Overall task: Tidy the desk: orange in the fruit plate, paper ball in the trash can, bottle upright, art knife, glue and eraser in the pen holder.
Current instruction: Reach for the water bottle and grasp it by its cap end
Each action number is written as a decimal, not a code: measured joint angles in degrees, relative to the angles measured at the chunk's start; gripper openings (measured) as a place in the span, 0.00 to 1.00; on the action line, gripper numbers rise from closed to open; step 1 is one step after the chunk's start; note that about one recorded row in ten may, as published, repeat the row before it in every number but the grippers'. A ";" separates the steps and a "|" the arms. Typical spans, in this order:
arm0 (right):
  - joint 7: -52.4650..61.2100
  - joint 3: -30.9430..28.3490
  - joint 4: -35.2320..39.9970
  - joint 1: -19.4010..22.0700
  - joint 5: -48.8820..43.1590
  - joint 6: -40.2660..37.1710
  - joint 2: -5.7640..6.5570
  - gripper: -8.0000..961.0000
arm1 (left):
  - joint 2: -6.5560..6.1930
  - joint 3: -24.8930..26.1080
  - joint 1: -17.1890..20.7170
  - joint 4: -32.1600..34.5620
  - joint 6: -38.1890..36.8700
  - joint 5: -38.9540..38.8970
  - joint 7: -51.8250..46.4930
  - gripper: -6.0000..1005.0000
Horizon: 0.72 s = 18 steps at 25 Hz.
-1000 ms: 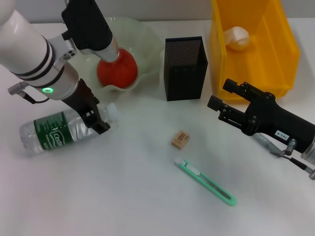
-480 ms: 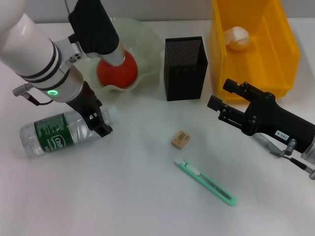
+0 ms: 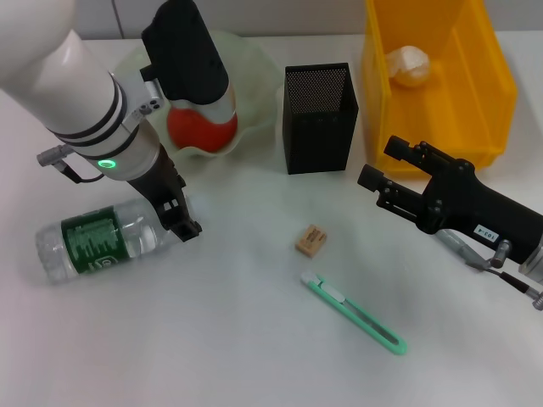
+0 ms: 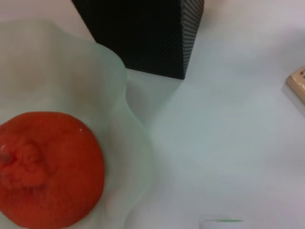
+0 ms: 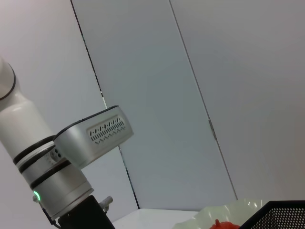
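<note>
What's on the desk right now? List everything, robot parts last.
Orange: one, orange-red, in the fruit plate.
Fruit plate: one, pale green, wavy rim, far left of the desk.
Pen holder: one, black mesh, upright, far centre.
Trash can: one, yellow, far right.
Paper ball: one, off-white, inside the trash can.
Bottle: one, clear with a green label, lying on its side, near left.
Eraser: one, tan, on the desk at centre.
Art knife: one, green, lying near the eraser on the robot's side.
Left gripper: black, at the bottle's cap end.
Right gripper: black, in front of the trash can.
</note>
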<state>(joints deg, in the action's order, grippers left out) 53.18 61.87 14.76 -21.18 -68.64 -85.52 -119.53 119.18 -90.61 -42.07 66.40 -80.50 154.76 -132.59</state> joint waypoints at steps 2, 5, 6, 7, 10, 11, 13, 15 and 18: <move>-0.01 0.00 0.00 0.00 0.00 0.00 0.00 0.77 | 0.00 -0.71 -0.15 -0.09 0.27 0.00 -0.32 0.72; 0.00 0.00 0.00 0.00 0.00 0.00 0.00 0.77 | 0.00 -0.92 -0.19 -0.39 0.40 0.04 -0.43 0.72; 0.00 0.00 0.00 0.00 0.00 0.00 0.00 0.77 | 0.00 -0.92 -0.19 -0.39 0.40 0.04 -0.43 0.72; 0.00 0.00 0.00 0.00 0.00 0.00 0.00 0.77 | 0.00 -0.92 -0.19 -0.39 0.40 0.04 -0.43 0.72; 0.00 0.00 0.00 -0.02 0.00 0.00 0.00 0.77 | 0.00 -1.06 -0.31 -0.34 -0.42 1.80 -1.95 0.72; -0.01 0.00 0.00 -0.09 0.00 0.00 -0.04 0.77 | 0.00 -1.06 -0.31 -0.34 -0.42 1.80 -1.95 0.72; -0.01 0.00 0.00 -0.12 0.00 0.00 -0.05 0.77 | 0.00 -1.12 -0.38 -0.15 -1.25 2.10 -2.32 0.72; -0.01 0.00 -0.01 -0.15 0.00 0.00 -0.06 0.77 | 0.00 -1.28 -0.38 -0.14 -1.64 2.12 -2.47 0.72; -0.01 0.00 -0.08 -0.18 0.00 0.00 -0.08 0.77 | 0.00 -2.10 -0.38 -0.14 -1.39 2.13 -2.52 0.72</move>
<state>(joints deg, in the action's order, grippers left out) 53.17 61.87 14.68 -21.36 -68.64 -85.52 -119.61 119.18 -92.72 -42.46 66.26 -81.89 156.89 -135.11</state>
